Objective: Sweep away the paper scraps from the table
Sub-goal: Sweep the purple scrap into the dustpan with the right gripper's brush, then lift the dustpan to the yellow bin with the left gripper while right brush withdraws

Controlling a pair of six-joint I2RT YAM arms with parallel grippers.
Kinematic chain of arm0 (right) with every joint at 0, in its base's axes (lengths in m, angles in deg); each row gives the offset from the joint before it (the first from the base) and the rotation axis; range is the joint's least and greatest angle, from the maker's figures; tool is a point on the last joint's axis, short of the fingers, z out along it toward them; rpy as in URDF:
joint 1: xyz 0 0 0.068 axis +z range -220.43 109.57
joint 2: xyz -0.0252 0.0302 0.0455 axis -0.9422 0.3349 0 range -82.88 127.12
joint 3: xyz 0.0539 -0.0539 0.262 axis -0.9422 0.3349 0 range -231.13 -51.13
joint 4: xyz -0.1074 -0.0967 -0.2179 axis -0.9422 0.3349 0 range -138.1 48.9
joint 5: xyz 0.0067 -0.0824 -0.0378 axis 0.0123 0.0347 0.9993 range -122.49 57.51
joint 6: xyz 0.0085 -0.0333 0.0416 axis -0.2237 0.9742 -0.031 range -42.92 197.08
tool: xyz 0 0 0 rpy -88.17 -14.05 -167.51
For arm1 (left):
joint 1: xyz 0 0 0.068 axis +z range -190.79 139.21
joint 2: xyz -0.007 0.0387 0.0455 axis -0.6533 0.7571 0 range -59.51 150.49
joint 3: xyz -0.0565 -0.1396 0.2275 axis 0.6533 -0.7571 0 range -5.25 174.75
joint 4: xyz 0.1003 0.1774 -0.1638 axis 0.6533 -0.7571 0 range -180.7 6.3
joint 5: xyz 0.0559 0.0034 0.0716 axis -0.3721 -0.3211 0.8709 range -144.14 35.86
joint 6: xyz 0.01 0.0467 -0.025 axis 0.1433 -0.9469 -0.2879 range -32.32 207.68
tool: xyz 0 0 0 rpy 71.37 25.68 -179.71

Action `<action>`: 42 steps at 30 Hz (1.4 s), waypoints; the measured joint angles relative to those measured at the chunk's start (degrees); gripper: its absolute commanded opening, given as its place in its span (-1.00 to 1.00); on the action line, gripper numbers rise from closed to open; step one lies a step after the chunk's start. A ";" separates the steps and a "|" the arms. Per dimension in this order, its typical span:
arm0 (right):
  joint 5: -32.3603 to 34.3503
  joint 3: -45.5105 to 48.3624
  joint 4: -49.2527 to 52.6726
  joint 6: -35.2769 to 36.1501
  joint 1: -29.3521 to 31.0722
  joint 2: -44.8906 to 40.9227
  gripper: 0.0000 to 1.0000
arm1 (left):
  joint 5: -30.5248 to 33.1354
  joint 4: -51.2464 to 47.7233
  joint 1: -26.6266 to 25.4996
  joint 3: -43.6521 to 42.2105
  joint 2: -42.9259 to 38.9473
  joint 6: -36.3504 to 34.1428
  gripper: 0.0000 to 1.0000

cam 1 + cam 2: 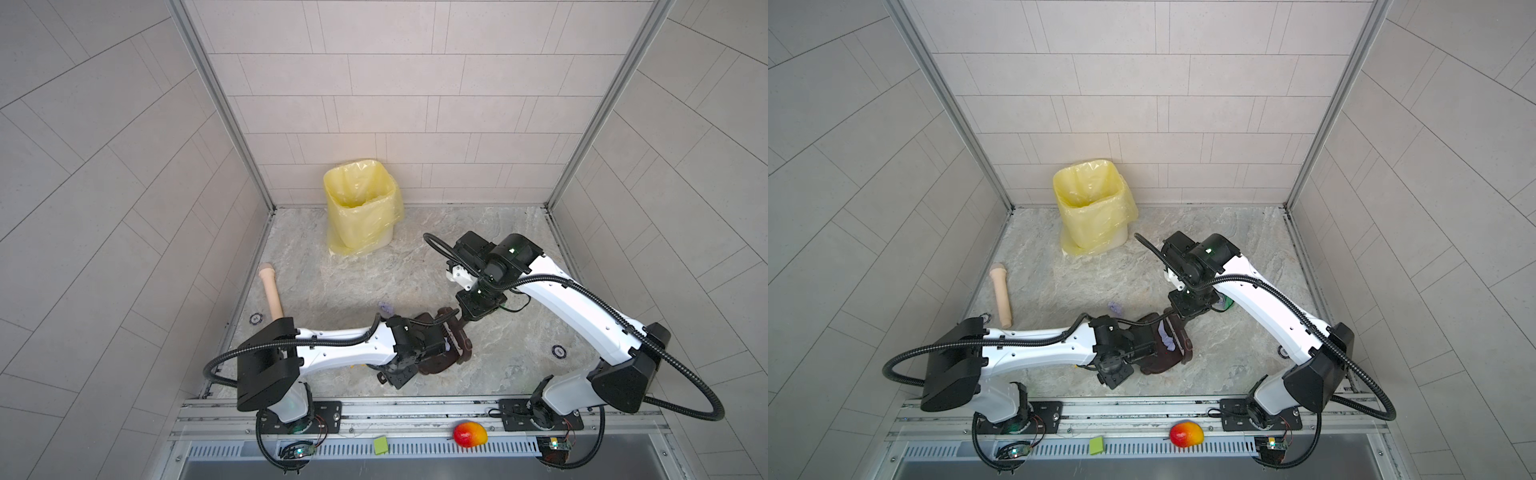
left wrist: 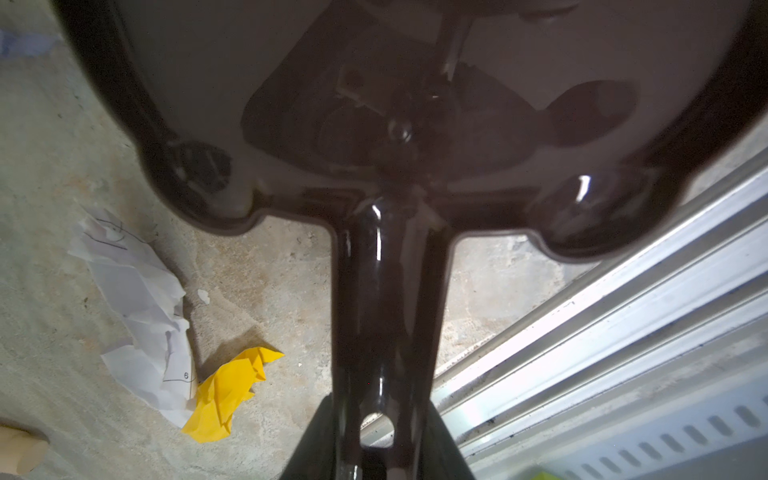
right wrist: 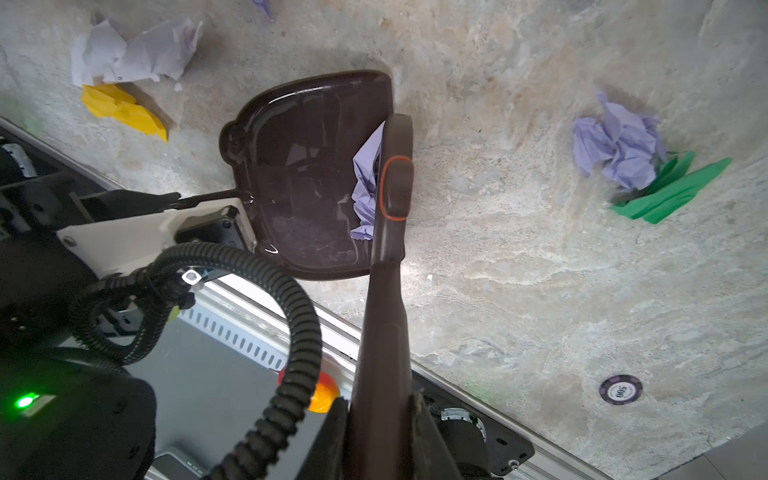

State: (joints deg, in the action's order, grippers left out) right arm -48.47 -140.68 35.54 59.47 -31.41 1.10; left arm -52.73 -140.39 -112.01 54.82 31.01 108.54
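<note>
Grey tiled walls close in a marble-veined bench [image 1: 374, 274]. A dark brown dustpan [image 3: 307, 166] sits on it between the two arms. The left jaws are clamped on its thin handle, which runs between them in the left wrist view. The right jaws are closed tight around the handle of a brown brush [image 3: 392, 187], whose head stands against the dustpan's open lip. One lavender scrap [image 3: 365, 187] lies inside the dustpan, pressed against the brush head. Off the dustpan's rear edge, to one side of its handle, a white scrap [image 2: 141, 307] and a yellow scrap [image 2: 226, 395] touch each other on the bench. Well apart from the dustpan, beyond the brush, a lavender ball [image 3: 619, 145] rests against a green scrap [image 3: 673, 191]. Another small lavender bit [image 1: 1115, 308] lies near the dustpan, on the side toward the yellow-lined bin [image 1: 361, 203].
</note>
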 measured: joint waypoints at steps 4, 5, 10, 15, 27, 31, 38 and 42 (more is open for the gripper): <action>-2.45 0.00 -0.07 -0.44 0.57 -1.11 -1.00 | 0.17 0.00 0.00 0.00 0.02 -0.15 -1.00; -3.06 0.00 -0.09 -0.59 0.74 -1.40 -1.00 | 0.17 0.04 0.00 0.00 0.02 -0.15 -1.00; -4.98 0.00 -0.33 -1.11 1.11 -2.21 -1.00 | 0.42 0.39 0.00 0.00 0.02 -0.22 -1.00; -4.37 -0.44 0.46 -1.05 0.09 -2.40 -1.00 | 0.96 0.48 0.00 0.00 0.02 -0.31 -1.00; -0.66 -1.53 1.11 -0.15 -10.34 -11.54 -1.00 | 4.68 0.81 0.00 0.00 -4.48 -0.33 -1.00; 0.90 -1.92 1.14 0.42 -13.44 -12.66 -1.00 | 6.64 -0.28 0.02 0.61 -6.40 -0.13 -1.00; 2.08 1.81 0.11 1.18 -19.65 -16.98 -1.00 | 10.64 -6.47 0.98 6.38 -6.75 0.98 -1.00; 1.64 5.09 -0.09 1.66 -21.27 -19.10 -1.00 | 11.82 -10.78 3.52 11.43 -6.86 1.46 -1.00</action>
State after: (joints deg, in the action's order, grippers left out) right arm -46.83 -135.59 35.45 61.14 -52.67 -18.00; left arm -40.91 -151.16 -108.50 66.26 24.15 110.01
